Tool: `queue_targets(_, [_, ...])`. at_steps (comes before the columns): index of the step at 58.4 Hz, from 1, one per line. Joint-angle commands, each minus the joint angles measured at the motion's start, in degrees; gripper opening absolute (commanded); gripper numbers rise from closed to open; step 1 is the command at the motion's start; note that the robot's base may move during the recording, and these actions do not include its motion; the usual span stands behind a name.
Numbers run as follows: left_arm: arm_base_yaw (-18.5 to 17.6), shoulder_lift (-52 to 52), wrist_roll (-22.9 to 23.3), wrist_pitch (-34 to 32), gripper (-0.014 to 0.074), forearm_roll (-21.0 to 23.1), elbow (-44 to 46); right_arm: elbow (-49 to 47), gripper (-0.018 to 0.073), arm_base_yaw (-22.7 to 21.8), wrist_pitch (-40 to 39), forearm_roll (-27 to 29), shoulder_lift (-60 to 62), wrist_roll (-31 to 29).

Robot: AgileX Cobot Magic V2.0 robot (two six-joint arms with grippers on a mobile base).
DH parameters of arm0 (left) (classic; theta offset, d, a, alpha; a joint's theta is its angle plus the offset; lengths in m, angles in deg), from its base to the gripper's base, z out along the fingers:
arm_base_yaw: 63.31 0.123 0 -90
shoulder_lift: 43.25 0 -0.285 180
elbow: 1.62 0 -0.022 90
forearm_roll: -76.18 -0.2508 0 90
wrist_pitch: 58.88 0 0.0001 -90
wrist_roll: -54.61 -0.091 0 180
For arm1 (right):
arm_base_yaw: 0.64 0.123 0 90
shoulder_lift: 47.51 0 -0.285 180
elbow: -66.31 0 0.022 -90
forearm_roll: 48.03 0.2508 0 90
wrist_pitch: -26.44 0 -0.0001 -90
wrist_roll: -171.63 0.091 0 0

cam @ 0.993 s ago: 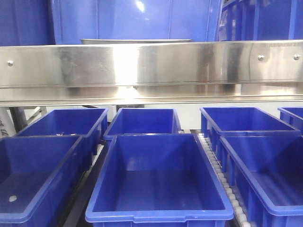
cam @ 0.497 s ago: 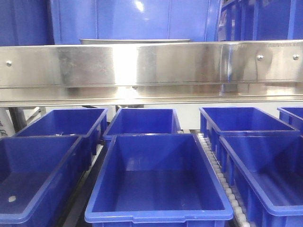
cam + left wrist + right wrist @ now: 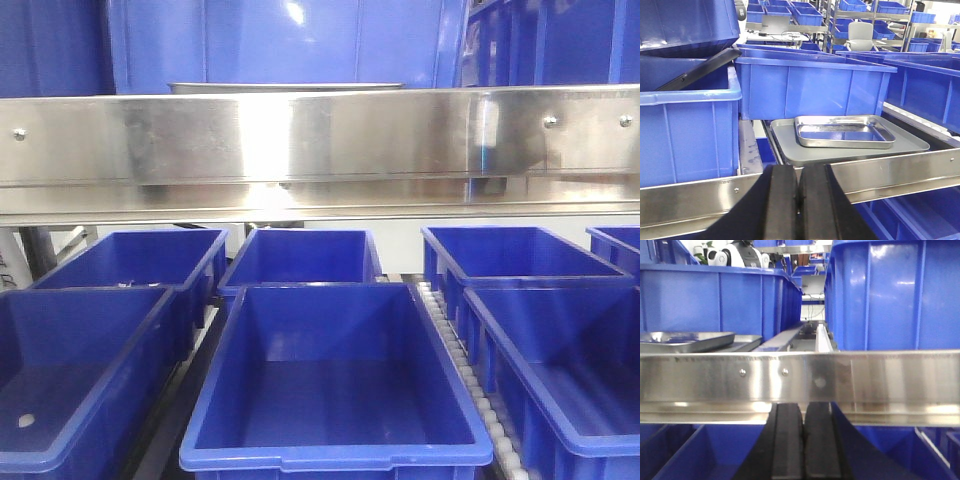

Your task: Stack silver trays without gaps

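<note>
In the left wrist view a small shiny silver tray (image 3: 842, 131) lies on top of a wider, duller grey tray (image 3: 910, 146), set toward its back and slightly askew. My left gripper (image 3: 798, 170) is shut with nothing in it, below and in front of them, on the near side of the steel rail (image 3: 890, 170). The right wrist view shows the same silver tray (image 3: 685, 340) edge-on at the far left, above the wider tray (image 3: 742, 343). My right gripper (image 3: 803, 407) is shut and empty, just under the rail (image 3: 865, 380). From the front only a thin silver tray rim (image 3: 285, 87) shows above the rail (image 3: 320, 140); neither gripper appears there.
Deep blue bins (image 3: 330, 380) fill the lower level in rows, with a roller track (image 3: 465, 365) between them. Tall blue bins (image 3: 810, 82) stand behind and left (image 3: 685, 125) of the trays. A large blue bin (image 3: 895, 295) stands right of a narrow gap.
The front view has shifted very slightly, and a bluish reflection on the right part of the rail has changed shape. Trays and bins have not moved.
</note>
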Motion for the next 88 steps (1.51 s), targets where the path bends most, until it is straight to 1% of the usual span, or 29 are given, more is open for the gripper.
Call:
queue_targets(1, [0.0, -0.3, 0.5, -0.9, -0.0015, 0.1, -0.1, 0.0, -0.008, -0.3, 0.5, 1.3, 0.2, -0.4])
queue_targets(9, [0.0, -0.3, 0.5, -0.9, -0.0015, 0.1, -0.1, 0.0, -0.008, -1.7, 0.5, 2.8, 0.2, -0.4])
queue_targets(88, [0.0, -0.3, 0.5, -0.9, -0.0015, 0.1, -0.1, 0.0, -0.008, -1.7, 0.0, 2.8, 0.2, -0.4])
